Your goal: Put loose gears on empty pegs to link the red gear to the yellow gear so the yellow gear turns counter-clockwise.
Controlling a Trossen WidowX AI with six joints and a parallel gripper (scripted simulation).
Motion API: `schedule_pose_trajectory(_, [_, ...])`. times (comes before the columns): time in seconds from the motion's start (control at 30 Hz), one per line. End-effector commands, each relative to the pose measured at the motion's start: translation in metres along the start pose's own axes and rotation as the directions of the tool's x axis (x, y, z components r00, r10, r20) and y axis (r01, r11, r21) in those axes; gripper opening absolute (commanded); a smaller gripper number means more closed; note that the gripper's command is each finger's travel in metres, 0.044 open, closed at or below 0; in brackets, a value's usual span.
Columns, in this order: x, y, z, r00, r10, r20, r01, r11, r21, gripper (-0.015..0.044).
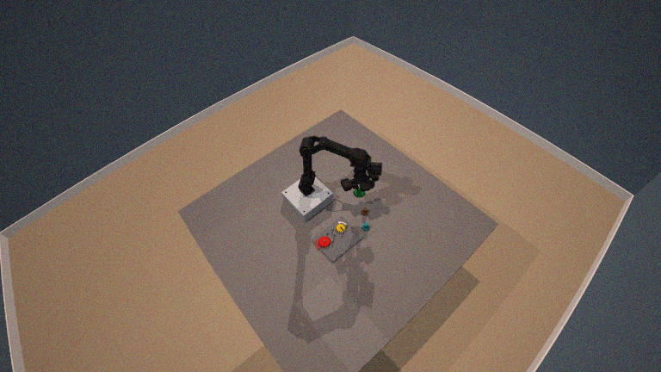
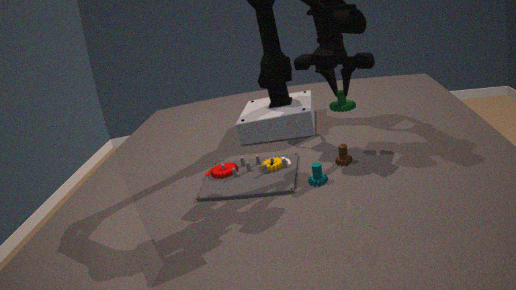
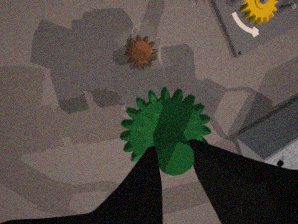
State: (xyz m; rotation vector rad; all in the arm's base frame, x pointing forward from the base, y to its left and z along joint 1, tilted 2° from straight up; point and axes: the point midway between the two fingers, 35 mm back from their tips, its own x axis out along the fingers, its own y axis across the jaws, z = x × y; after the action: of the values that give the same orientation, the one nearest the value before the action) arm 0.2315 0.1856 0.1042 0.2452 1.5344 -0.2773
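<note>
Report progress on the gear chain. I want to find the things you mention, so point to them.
Done: red gear [image 1: 324, 242] [image 2: 224, 170] and yellow gear [image 1: 340, 227] [image 2: 273, 164] [image 3: 259, 9] sit on pegs, as supplied.
In hand: the tool [image 1: 359, 187] [image 2: 342, 94] [image 3: 172, 149] grips the green gear [image 1: 359, 194] [image 2: 342, 105] [image 3: 145, 122] above the table.
Left: bridge the empty pegs between them, likely using the brown [image 1: 364, 211] [image 2: 342, 159] [image 3: 141, 51] or teal gear [image 1: 365, 226] [image 2: 317, 179] too; then withdraw.

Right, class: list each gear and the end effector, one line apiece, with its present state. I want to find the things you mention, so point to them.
End effector [image 1: 359, 189] [image 2: 341, 94] [image 3: 172, 149]: shut on green gear
Green gear [image 1: 359, 193] [image 2: 342, 105] [image 3: 145, 120]: held, raised
Brown gear [image 1: 365, 212] [image 2: 343, 158] [image 3: 141, 52]: upright, loose
Teal gear [image 1: 365, 226] [image 2: 317, 176]: upright, loose
Red gear [image 1: 324, 242] [image 2: 223, 170]: on peg
Yellow gear [image 1: 340, 227] [image 2: 271, 164] [image 3: 260, 9]: on peg
</note>
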Motion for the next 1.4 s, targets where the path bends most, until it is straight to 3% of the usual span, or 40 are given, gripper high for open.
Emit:
schedule_pose_trajectory(0.0, [-0.012,-0.002,0.001,1.000,0.002,0.006,-0.002,1.000,-0.005,0.0000])
schedule_pose_trajectory(0.37, [-0.036,-0.006,-0.001,1.000,0.002,0.006,-0.002,1.000,-0.005,0.0000])
schedule_pose_trajectory(1.37, [-0.015,-0.041,0.050,1.000,0.001,0.008,0.000,1.000,-0.006,0.0000])
